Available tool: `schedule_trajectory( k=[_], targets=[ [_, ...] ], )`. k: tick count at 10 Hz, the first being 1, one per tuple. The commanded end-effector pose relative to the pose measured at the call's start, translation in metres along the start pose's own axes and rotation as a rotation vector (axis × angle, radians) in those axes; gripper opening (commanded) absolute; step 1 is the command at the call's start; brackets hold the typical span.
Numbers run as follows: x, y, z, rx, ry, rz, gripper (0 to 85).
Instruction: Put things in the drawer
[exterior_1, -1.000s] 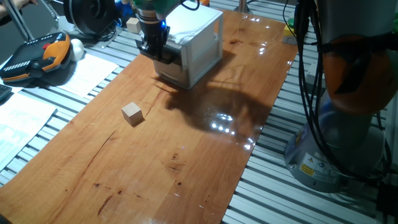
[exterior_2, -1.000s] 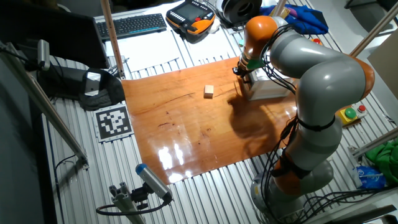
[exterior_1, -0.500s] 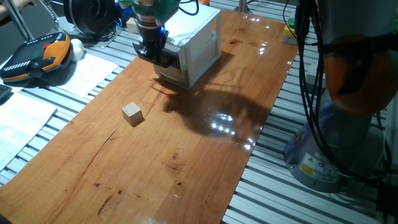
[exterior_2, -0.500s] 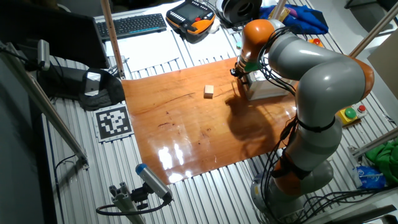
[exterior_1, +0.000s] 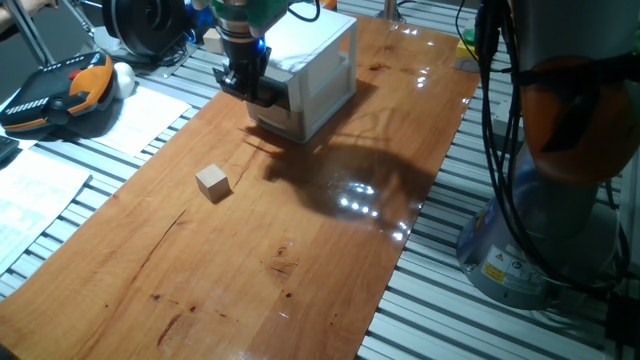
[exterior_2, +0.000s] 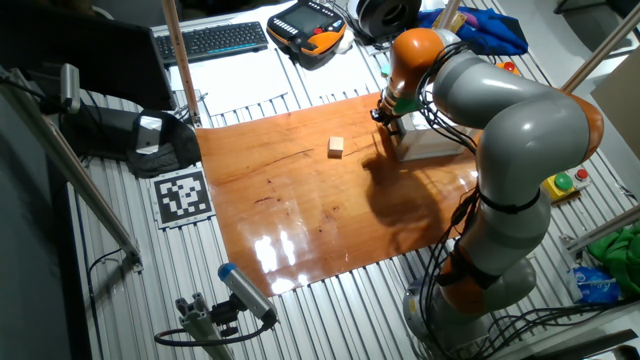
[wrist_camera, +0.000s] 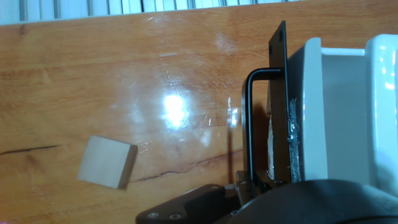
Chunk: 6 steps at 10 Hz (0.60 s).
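The white cabinet stands at the far end of the wooden board. Its upper drawer is pulled out a little, showing a white tray behind a dark front plate. My gripper is at the cabinet's front, shut on the drawer's black handle bar; the fingers are mostly hidden at the bottom of the hand view. A pale beige wooden cube lies on the board, apart from the cabinet on the handle side. The cube also shows in the other fixed view and, as cube, in the hand view.
An orange and black teach pendant and paper sheets lie on the slatted table left of the board. A keyboard and a printed marker tag sit beyond the board's edges. The arm's base stands at the right.
The gripper has stayed about where it was with the handle in it, and the drawer looks the same. The cube has not moved.
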<state>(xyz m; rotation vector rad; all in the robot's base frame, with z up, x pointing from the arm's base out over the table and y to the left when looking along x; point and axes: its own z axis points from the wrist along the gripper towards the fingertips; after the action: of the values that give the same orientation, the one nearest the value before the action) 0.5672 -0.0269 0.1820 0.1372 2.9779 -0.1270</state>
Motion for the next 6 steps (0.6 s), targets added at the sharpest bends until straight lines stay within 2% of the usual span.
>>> schedule_trajectory(
  k=[1,6],
  targets=[
    [0.0004,0.002,-0.0013,0.003,-0.001,0.001,0.0],
    [0.0022,0.0072,0.0004,-0.003,-0.003,0.002,0.0]
  ],
)
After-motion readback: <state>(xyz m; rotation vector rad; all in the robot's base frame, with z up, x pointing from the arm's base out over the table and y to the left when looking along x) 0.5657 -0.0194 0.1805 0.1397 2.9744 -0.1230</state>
